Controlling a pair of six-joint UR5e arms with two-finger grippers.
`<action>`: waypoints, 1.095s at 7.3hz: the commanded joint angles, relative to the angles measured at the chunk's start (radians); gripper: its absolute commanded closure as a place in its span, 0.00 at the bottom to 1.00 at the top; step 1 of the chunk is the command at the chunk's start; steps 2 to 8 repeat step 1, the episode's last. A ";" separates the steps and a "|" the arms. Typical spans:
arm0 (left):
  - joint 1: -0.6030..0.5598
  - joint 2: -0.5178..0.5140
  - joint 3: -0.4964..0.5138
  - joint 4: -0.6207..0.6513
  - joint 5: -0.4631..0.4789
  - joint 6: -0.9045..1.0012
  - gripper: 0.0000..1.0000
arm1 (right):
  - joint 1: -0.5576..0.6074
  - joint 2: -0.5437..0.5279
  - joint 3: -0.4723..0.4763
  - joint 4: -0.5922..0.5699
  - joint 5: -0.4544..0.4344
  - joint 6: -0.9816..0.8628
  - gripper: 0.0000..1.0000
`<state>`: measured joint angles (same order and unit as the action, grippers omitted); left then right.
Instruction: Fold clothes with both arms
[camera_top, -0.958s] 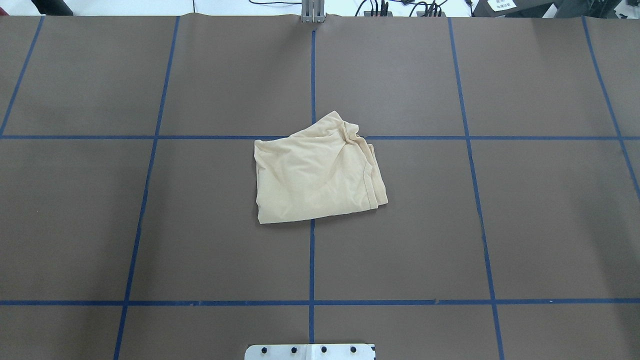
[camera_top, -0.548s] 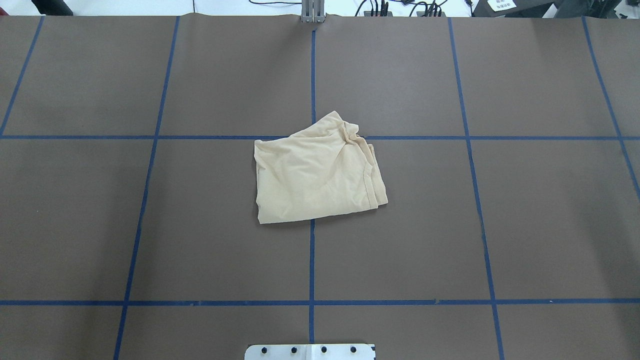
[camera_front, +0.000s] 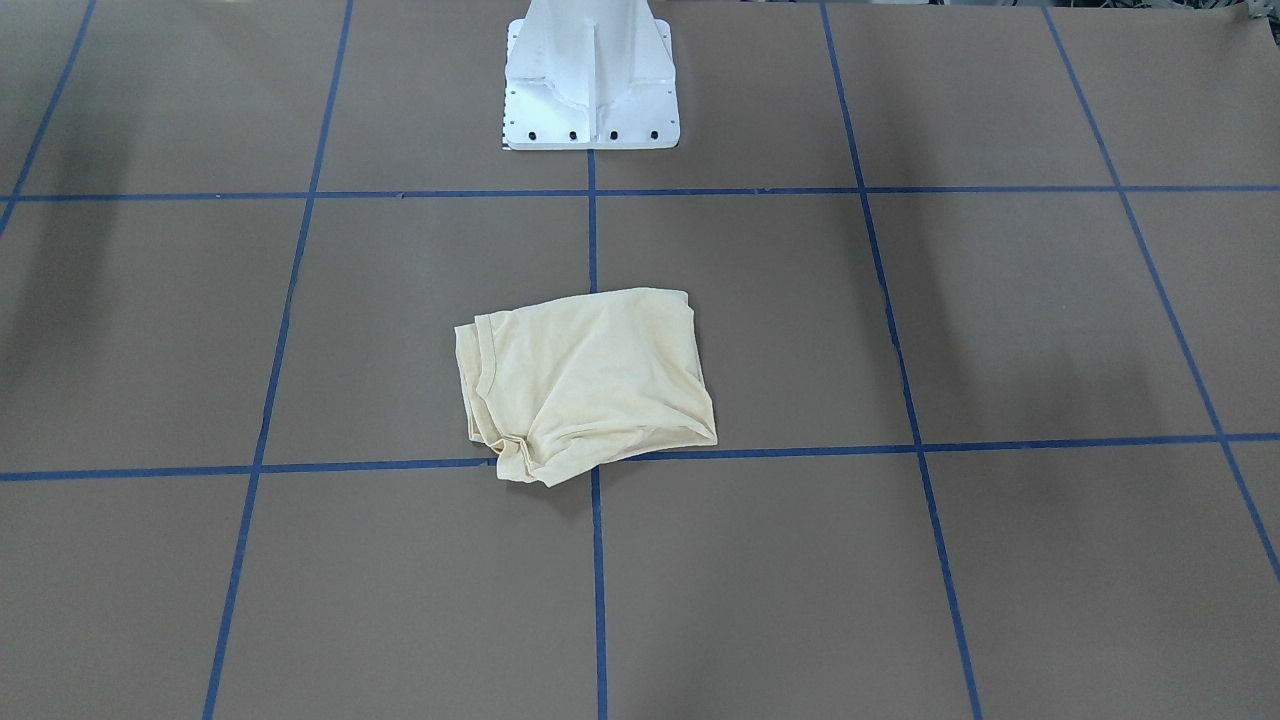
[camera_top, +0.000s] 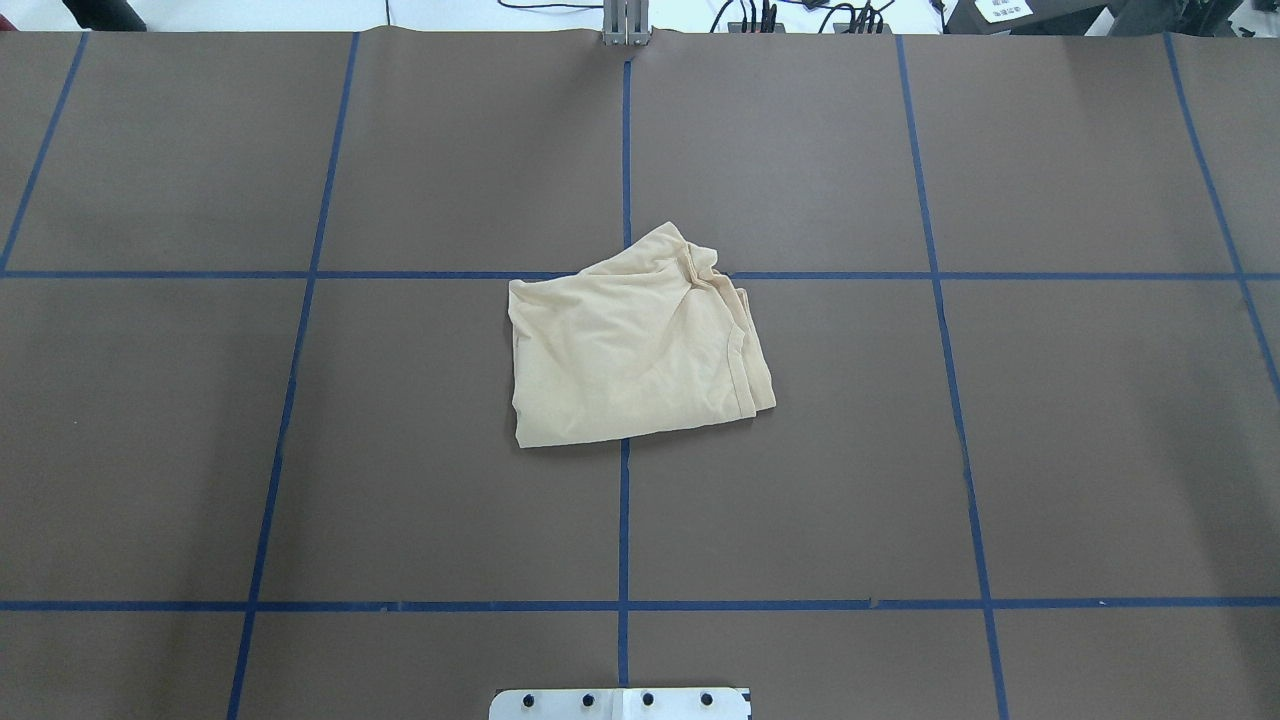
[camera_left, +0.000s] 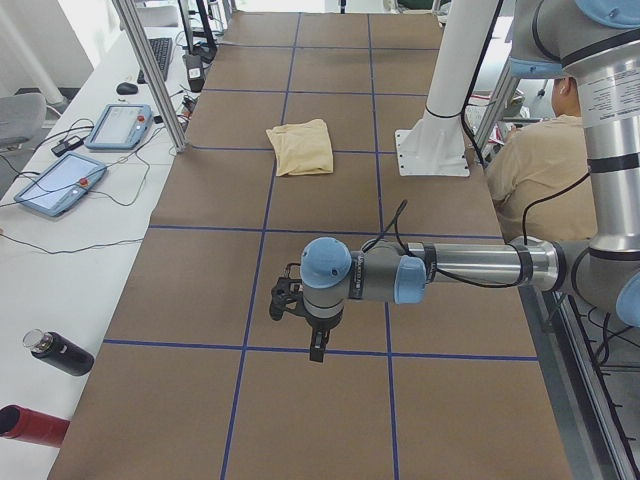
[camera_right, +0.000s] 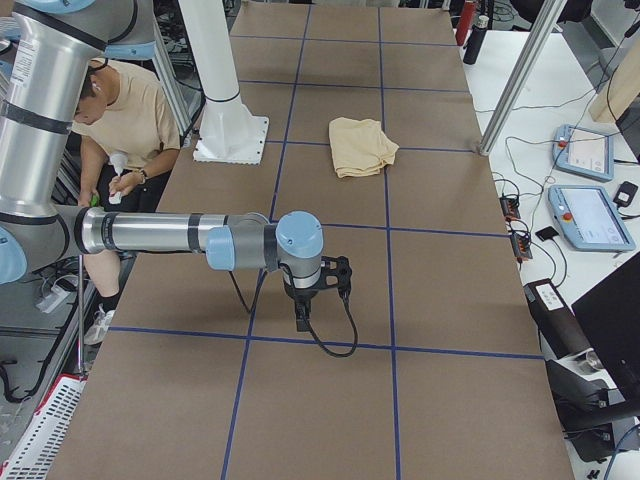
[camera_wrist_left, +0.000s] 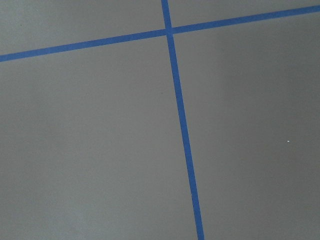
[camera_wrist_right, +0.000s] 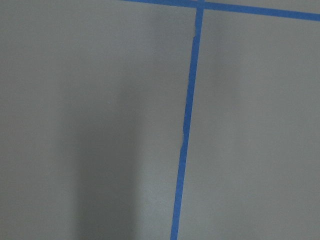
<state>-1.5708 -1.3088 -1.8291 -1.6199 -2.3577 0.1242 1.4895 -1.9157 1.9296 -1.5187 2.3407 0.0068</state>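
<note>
The clothes are one pale cream shirt (camera_top: 630, 350), folded into a rumpled square at the table's middle, where two blue tape lines cross. It also shows in the front view (camera_front: 590, 380) and small in both side views (camera_left: 303, 147) (camera_right: 362, 146). No print shows. My left gripper (camera_left: 312, 343) hangs over bare table far from the shirt, seen only from the side, so I cannot tell its state. My right gripper (camera_right: 303, 316) hovers likewise at the other end, state unclear. Both wrist views show only brown table and tape.
The white pedestal base (camera_front: 590, 90) stands at the robot's edge. A person (camera_left: 535, 155) sits beside it. Tablets (camera_left: 60, 185) and bottles (camera_left: 58, 352) lie on the white bench along the far side. A metal post (camera_right: 520, 70) rises at the table's far edge.
</note>
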 joint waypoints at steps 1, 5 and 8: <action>0.000 0.000 -0.009 0.000 0.000 0.000 0.00 | 0.000 0.000 0.000 -0.001 -0.003 -0.001 0.00; 0.000 0.000 -0.009 0.000 0.000 0.000 0.00 | 0.000 0.000 0.000 -0.001 -0.003 -0.001 0.00; 0.000 0.000 -0.009 0.000 0.000 0.000 0.00 | 0.000 0.000 0.000 -0.001 -0.003 -0.001 0.00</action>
